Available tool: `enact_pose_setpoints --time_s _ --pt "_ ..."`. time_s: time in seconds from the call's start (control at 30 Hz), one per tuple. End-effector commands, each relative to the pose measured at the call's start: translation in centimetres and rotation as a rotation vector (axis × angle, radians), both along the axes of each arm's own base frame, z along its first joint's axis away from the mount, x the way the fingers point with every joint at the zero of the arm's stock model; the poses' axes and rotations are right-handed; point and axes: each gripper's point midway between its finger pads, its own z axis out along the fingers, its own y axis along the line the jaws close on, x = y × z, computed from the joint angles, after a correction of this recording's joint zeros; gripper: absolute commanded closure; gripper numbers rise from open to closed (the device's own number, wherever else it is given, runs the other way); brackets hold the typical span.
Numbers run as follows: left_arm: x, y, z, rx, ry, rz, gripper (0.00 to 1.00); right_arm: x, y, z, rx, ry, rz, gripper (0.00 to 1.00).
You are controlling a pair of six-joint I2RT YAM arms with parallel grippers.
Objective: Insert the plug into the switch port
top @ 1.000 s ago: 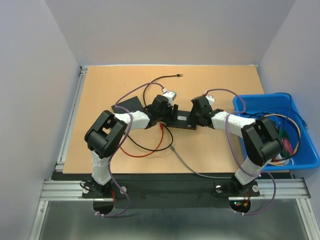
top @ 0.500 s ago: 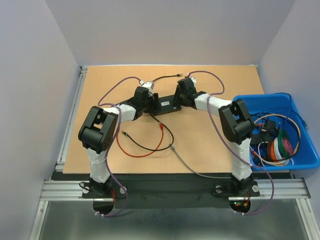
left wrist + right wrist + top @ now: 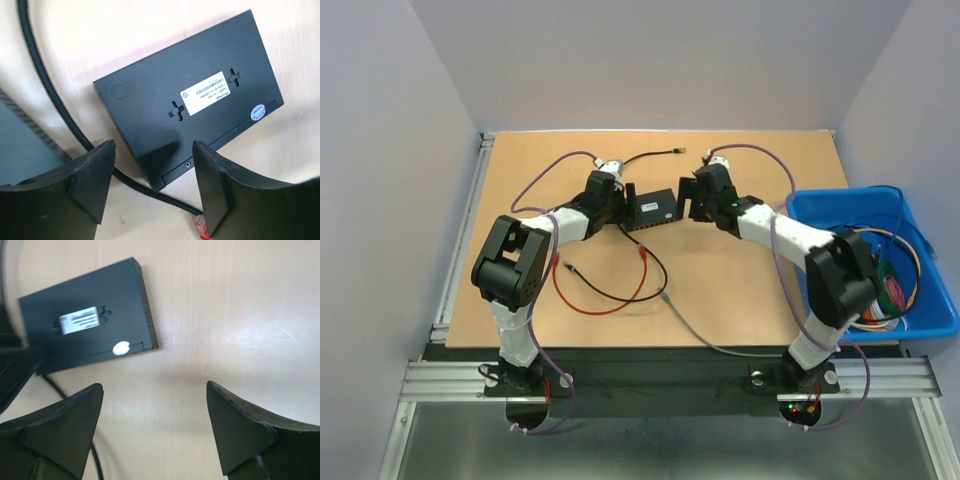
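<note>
The black switch (image 3: 652,209) lies label side up at the far middle of the table; its ports show along the near edge. My left gripper (image 3: 619,200) is open at its left end. In the left wrist view the switch's (image 3: 190,102) near corner lies between the spread fingers of the gripper (image 3: 152,187), untouched. A red plug (image 3: 201,226) lies by the right finger, beside a black cable (image 3: 60,115). My right gripper (image 3: 697,200) is open and empty just right of the switch. In the right wrist view the gripper (image 3: 155,427) hangs over bare table, the switch (image 3: 85,322) ahead of it.
A black cable's plug (image 3: 679,150) lies near the far edge. Red cable (image 3: 620,300), another black cable (image 3: 590,285) and a grey cable (image 3: 695,330) loop across the near middle. A blue bin (image 3: 920,322) of cables stands at the right edge.
Both grippers carried the switch from the table's middle toward the far side. Since half a second ago the right gripper has drawn back to the right, off the switch.
</note>
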Motion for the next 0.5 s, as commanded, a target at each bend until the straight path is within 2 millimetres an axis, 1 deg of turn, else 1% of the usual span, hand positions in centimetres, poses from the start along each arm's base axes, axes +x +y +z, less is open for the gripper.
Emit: enact_pose_setpoints --time_s 0.0,0.03,0.07,0.1,0.13,0.17,0.2,0.23,0.27,0.3,0.33,0.37,0.4,0.47 --pt "1.4 0.6 5.6 -0.018 -0.116 0.071 0.25 -2.7 -0.7 6.4 -0.003 -0.151 0.031 0.11" --pt "1.4 0.6 6.0 -0.027 -0.118 0.085 0.25 -3.8 -0.6 6.3 -0.001 -0.146 0.045 0.11" --pt "1.4 0.6 6.7 -0.040 -0.129 0.093 0.25 -5.9 0.0 4.9 -0.015 -0.109 0.084 0.16" --pt "1.4 0.6 7.0 -0.051 -0.130 0.099 0.25 -7.2 0.2 5.5 -0.005 -0.122 0.101 0.19" --pt "1.3 0.6 7.5 -0.065 -0.136 0.101 0.24 -8.3 0.5 5.1 -0.005 -0.109 0.116 0.22" --pt "1.1 0.4 7.7 -0.088 -0.129 0.104 0.25 -10.3 0.9 3.3 -0.012 -0.068 0.144 0.26" --pt "0.8 0.2 7.5 -0.102 -0.122 0.094 0.25 -11.3 1.2 3.2 0.000 -0.063 0.158 0.27" --pt "0.6 0.1 7.5 -0.110 -0.119 0.094 0.24 -12.2 1.4 2.6 0.000 -0.047 0.172 0.29" --pt "0.4 0.1 7.8 -0.124 -0.120 0.096 0.25 -13.5 2.1 1.9 0.004 -0.027 0.204 0.32" --pt "0.2 0.1 7.9 -0.129 -0.123 0.096 0.25 -14.6 2.0 0.7 -0.007 -0.003 0.216 0.36" --pt "-0.2 0.4 7.5 -0.123 -0.114 0.104 0.25 -15.2 2.1 0.3 -0.012 0.004 0.218 0.40" --pt "-0.4 0.5 8.0 -0.128 -0.126 0.109 0.25 -15.6 2.3 0.2 -0.008 0.003 0.219 0.44" --pt "-0.7 0.9 7.8 -0.122 -0.124 0.119 0.25 -16.5 2.9 -0.2 -0.012 0.010 0.245 0.48" --pt "-1.0 1.2 8.6 -0.124 -0.138 0.126 0.25 -17.2 3.4 -0.4 -0.018 0.009 0.263 0.51"
